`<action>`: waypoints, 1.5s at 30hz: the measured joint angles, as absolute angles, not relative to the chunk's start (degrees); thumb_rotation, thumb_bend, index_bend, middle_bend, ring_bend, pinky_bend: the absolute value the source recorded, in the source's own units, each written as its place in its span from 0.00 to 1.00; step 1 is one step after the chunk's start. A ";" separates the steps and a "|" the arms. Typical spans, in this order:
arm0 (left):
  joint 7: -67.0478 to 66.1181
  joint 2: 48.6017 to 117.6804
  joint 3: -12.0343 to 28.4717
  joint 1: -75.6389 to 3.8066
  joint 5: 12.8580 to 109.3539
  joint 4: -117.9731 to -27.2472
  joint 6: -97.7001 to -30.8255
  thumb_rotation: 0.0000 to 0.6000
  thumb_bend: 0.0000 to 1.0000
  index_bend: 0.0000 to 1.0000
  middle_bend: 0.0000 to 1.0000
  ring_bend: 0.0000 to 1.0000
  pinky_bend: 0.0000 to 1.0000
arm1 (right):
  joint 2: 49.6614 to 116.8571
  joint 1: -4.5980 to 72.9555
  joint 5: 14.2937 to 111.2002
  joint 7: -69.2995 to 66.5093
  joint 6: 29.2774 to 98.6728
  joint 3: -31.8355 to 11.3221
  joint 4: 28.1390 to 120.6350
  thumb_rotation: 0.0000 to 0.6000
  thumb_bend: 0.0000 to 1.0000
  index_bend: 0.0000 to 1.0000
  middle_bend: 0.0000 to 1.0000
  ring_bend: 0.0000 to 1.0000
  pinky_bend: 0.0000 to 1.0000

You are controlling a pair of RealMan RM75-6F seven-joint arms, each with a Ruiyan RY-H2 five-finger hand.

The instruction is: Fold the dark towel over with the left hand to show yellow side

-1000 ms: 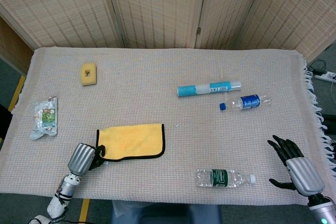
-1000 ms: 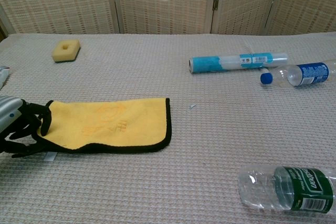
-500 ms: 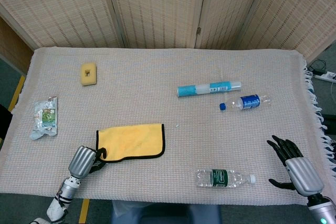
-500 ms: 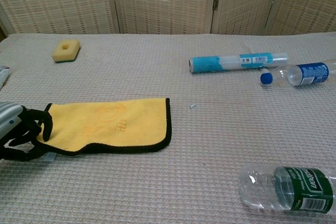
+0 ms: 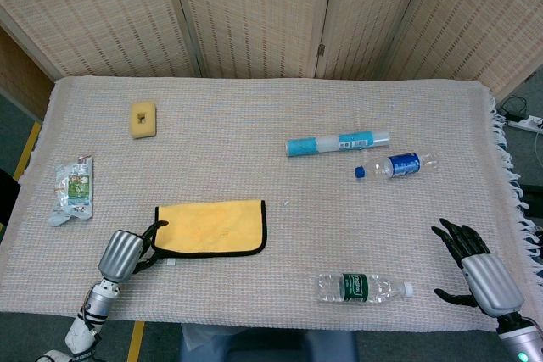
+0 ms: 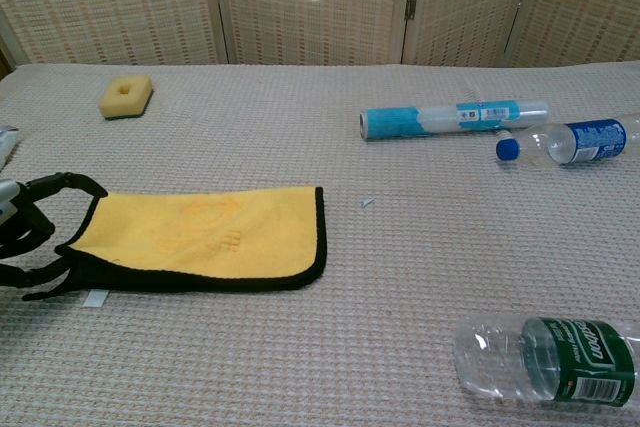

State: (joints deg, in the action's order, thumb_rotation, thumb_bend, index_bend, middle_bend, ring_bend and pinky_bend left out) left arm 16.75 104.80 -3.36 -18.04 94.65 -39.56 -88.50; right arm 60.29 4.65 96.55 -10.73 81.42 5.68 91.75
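Since the earlier frames the left hand (image 5: 123,253) has drawn back toward the lower left of the head view and begun to open at the towel (image 5: 212,227), whose left edge is still lifted. The hand is moving just beside that edge, fingers (image 6: 40,237) partly open; in the chest view their tips sit close to the towel's black border, and whether they touch it I cannot tell. The towel lies yellow side up, left of centre in the lower half of the head view, with a dark rim along its right and near sides.

The right hand (image 5: 475,267) sits at the lower right of the head view, fingers apart, holding nothing.

On the tabletop (image 5: 280,116), a green-labelled bottle (image 5: 363,286) lies on its side at the lower right of centre. A blue-labelled bottle (image 5: 396,164) and a blue-and-white tube (image 5: 338,143) lie near each other right of centre. A yellow sponge (image 5: 143,119) is at the upper left, and a packet (image 5: 74,189) lies at the left edge.
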 measured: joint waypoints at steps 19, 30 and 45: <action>-4.72 85.79 -2.99 -19.27 95.43 -75.54 -83.79 1.00 0.54 0.35 1.00 1.00 1.00 | 59.96 4.36 97.62 -11.82 82.66 6.02 91.43 1.00 0.12 0.00 0.00 0.00 0.00; 1.93 83.13 -0.20 -18.86 91.15 -74.56 -82.90 1.00 0.25 0.14 0.21 0.21 0.18 | 60.80 4.81 95.95 -11.23 81.70 5.08 90.85 1.00 0.12 0.00 0.00 0.00 0.00; -11.59 66.52 -3.45 -3.44 83.82 -95.80 -94.76 1.00 0.21 0.06 0.03 0.00 0.00 | 62.91 4.82 91.33 -4.97 81.43 2.30 91.15 1.00 0.12 0.00 0.00 0.00 0.00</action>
